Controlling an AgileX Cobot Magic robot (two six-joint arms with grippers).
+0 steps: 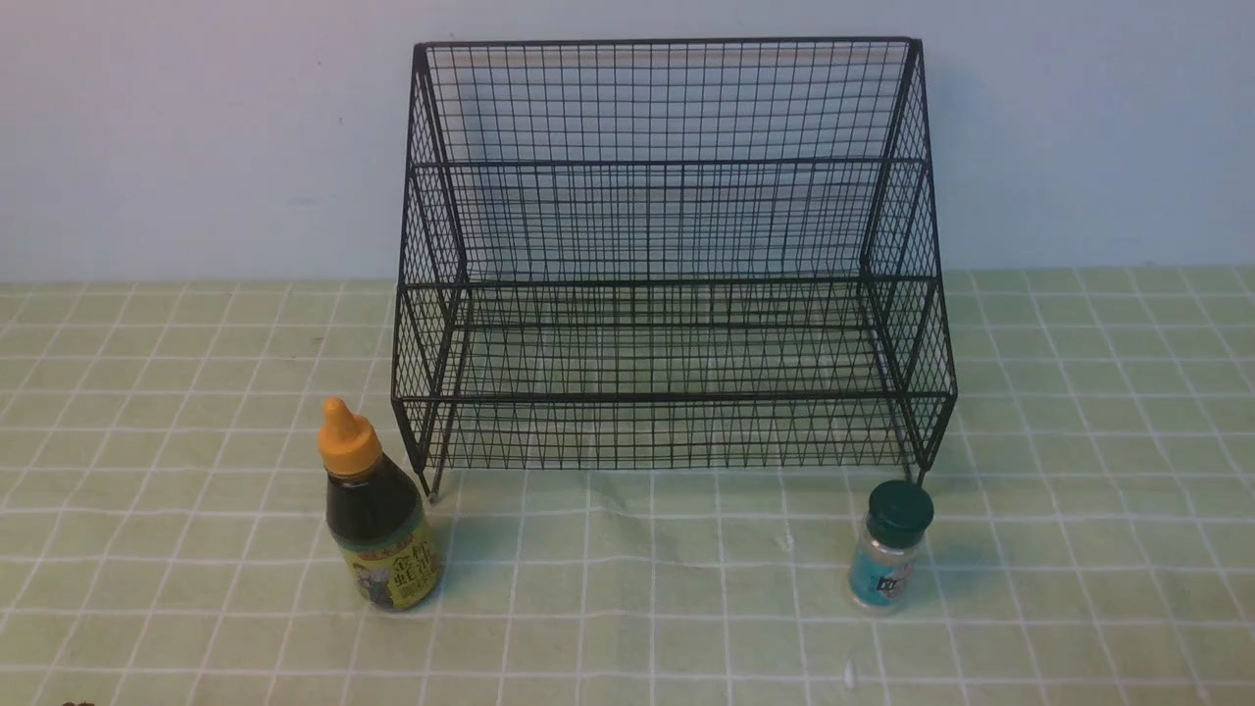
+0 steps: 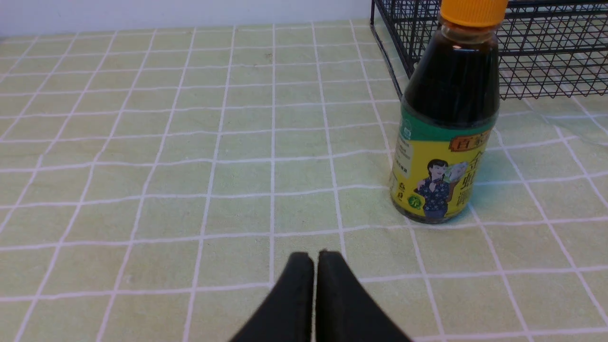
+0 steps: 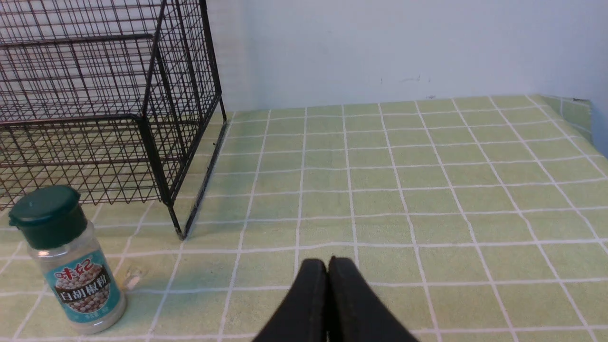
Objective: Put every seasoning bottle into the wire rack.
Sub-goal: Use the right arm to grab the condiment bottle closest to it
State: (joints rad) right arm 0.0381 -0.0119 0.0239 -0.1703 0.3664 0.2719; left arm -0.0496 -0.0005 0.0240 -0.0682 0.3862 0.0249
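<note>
The black wire rack (image 1: pixel 673 257) stands at the back centre of the table with nothing on its tiers. A dark-sauce seasoning bottle (image 1: pixel 378 515) with an orange cap stands upright by the rack's front left leg. A small clear shaker (image 1: pixel 890 557) with a dark green lid stands upright by the front right leg. My left gripper (image 2: pixel 315 255) is shut and holds nothing, well short of the sauce bottle (image 2: pixel 446 123). My right gripper (image 3: pixel 327 262) is shut and holds nothing, apart from the shaker (image 3: pixel 71 261). Neither arm shows in the front view.
A pale green checked cloth (image 1: pixel 627 608) covers the table. A plain light wall (image 1: pixel 196 137) rises behind the rack. In the right wrist view the cloth ends at an edge (image 3: pixel 582 118) far from the rack (image 3: pixel 109 104).
</note>
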